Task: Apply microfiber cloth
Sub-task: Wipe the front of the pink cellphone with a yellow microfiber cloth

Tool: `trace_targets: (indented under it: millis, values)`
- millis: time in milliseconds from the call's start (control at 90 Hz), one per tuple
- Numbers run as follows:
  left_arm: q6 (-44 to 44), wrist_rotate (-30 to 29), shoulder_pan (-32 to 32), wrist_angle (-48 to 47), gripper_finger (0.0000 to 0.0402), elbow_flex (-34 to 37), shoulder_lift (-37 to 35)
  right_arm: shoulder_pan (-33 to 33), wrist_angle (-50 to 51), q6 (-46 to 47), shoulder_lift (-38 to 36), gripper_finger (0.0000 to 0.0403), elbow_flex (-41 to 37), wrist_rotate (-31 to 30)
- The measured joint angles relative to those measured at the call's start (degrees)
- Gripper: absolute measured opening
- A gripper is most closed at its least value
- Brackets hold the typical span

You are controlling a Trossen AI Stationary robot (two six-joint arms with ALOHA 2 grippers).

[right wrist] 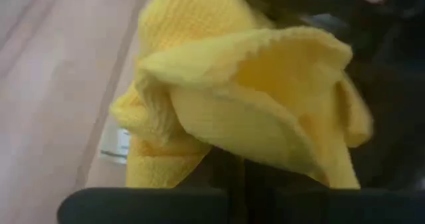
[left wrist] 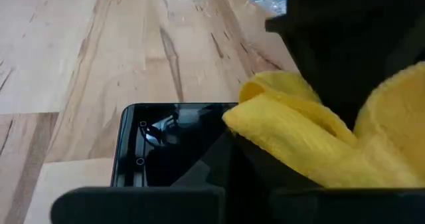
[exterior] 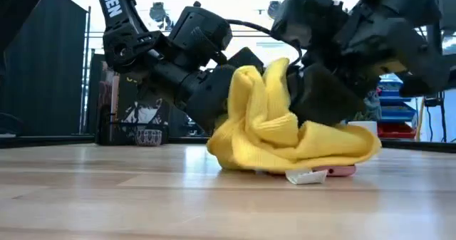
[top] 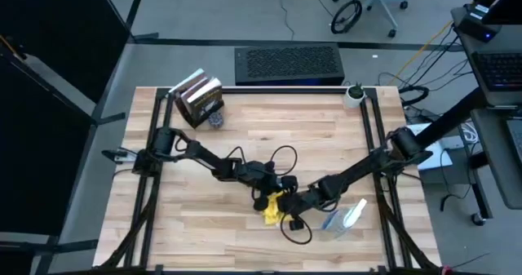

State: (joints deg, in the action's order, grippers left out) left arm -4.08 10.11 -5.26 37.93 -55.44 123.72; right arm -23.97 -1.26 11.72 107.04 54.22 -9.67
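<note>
The yellow cloth (top: 272, 207) lies bunched just below the centre of the high view, on the wooden table (top: 245, 144). In the low view the cloth (exterior: 285, 129) stands up in folds at mid-frame, with a white tag and something pink showing under its lower edge. It partly covers a dark phone (left wrist: 166, 144), whose screen shows at the lower left of the left wrist view.

The left gripper (top: 273, 185) meets the cloth from the upper left, the right gripper (top: 295, 203) from the right; both touch the fabric. Whether either gripper's fingers are parted or closed on the cloth cannot be told, since fabric hides them.

A clear spray bottle (top: 344, 216) lies on the table to the right of the cloth. A stack of books (top: 198, 98) sits at the table's upper left.
</note>
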Motion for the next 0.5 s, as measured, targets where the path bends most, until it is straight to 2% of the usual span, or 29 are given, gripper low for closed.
trace_targets:
  millis: [156,211,278,344,500]
  values:
    - [0.0,0.0,0.0,0.0,0.0004,0.0,0.0,-2.4,-1.3,2.0,-0.3,0.0,0.0,5.1]
    - [0.0,0.0,0.0,0.0,0.0004,0.0,0.0,-3.3,0.5,2.4,-1.7,0.0,-0.2,8.3]
    - [0.0,0.0,0.0,0.0,0.0004,0.0,0.0,-4.2,3.7,2.2,-4.1,0.0,-0.4,9.0]
    - [0.0,0.0,0.0,0.0,0.0004,0.0,0.0,-4.3,8.0,2.2,-7.3,0.0,-0.3,6.0]
    - [0.0,0.0,0.0,0.1,0.0004,0.0,0.0,-3.3,19.5,3.5,-10.1,0.0,-0.4,-6.4]
